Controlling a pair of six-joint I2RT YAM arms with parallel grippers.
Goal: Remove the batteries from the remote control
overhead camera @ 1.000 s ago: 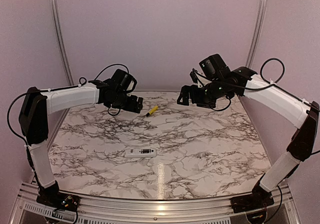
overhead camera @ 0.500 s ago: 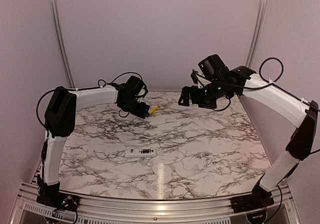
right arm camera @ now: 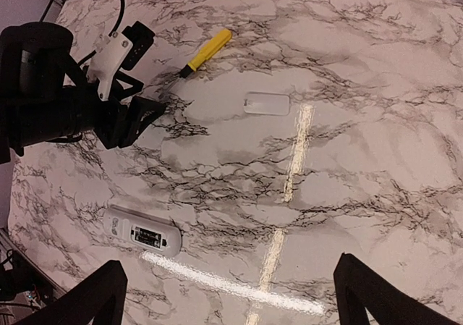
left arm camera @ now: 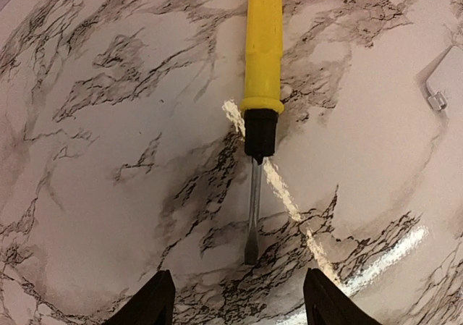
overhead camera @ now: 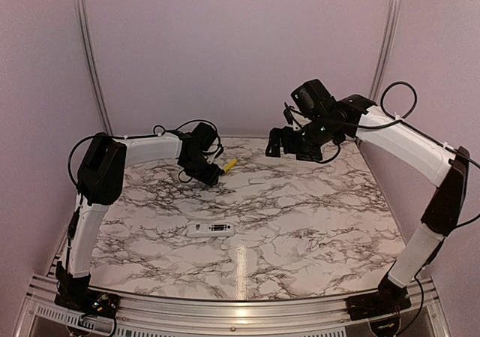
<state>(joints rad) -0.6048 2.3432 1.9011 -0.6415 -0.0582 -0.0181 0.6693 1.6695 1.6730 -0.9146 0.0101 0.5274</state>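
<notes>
The white remote control (overhead camera: 211,229) lies flat at the table's near middle with its battery compartment facing up. It also shows in the right wrist view (right arm camera: 141,232). The batteries (right arm camera: 147,234) show as a small dark patch inside the compartment. My left gripper (overhead camera: 212,173) is open and empty at the back left, low over the table, with the tip of the yellow-handled screwdriver (left arm camera: 263,43) just ahead of its fingertips (left arm camera: 155,302). My right gripper (overhead camera: 289,145) is open wide and empty, held high at the back, well away from the remote.
The screwdriver (overhead camera: 229,164) lies at the table's back, also seen in the right wrist view (right arm camera: 206,51). A small flat white cover piece (right arm camera: 266,104) lies on the marble near it, and its edge shows in the left wrist view (left arm camera: 446,86). Walls close in behind and at both sides.
My left arm has swung right and down, bringing its gripper to the screwdriver's tip. My right gripper has shifted only slightly. The remote has not moved.
</notes>
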